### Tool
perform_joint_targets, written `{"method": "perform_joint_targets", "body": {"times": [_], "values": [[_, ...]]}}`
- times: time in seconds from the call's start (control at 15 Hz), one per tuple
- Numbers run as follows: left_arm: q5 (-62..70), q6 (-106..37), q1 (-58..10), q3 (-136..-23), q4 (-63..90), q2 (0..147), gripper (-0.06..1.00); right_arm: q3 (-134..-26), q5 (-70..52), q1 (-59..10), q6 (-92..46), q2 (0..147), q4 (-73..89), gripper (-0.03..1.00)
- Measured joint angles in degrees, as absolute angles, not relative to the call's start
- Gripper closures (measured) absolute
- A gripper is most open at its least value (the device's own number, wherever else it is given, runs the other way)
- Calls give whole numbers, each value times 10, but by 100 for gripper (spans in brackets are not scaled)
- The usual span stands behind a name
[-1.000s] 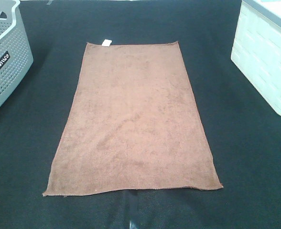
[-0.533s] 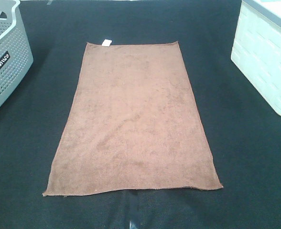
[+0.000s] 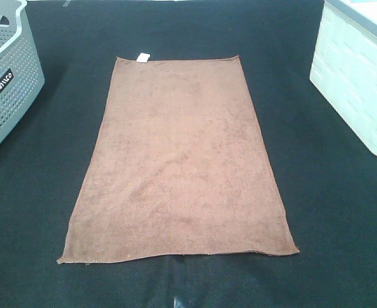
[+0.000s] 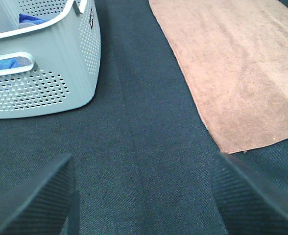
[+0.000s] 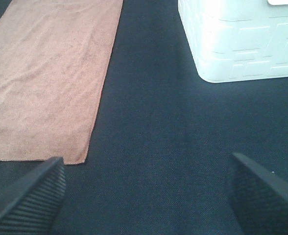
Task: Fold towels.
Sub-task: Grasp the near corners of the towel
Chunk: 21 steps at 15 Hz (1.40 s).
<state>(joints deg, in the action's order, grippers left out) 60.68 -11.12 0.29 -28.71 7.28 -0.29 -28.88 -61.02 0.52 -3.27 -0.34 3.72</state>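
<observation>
The brown towel [image 3: 179, 163] lies flat and spread out on the black table, long side running front to back, with a small white tag [image 3: 142, 58] at its far short edge. Neither gripper shows in the high view. In the left wrist view my left gripper [image 4: 144, 196] is open and empty above bare cloth, with the towel's near left corner [image 4: 232, 98] ahead of it. In the right wrist view my right gripper [image 5: 146, 196] is open and empty, with the towel's near right corner [image 5: 51, 93] ahead of it.
A grey perforated basket [image 3: 6, 77] stands at the left edge, also in the left wrist view [image 4: 41, 73], with something blue inside. A white bin [image 3: 358, 83] stands at the right, also in the right wrist view [image 5: 242, 44]. Black cloth covers the table.
</observation>
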Motion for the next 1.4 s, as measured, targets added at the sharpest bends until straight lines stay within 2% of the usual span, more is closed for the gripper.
{"method": "perform_joint_targets", "body": {"times": [1.4], "values": [[607, -111, 3, -287, 73, -3, 21, -289, -610, 5, -33, -3, 37, 13]]}}
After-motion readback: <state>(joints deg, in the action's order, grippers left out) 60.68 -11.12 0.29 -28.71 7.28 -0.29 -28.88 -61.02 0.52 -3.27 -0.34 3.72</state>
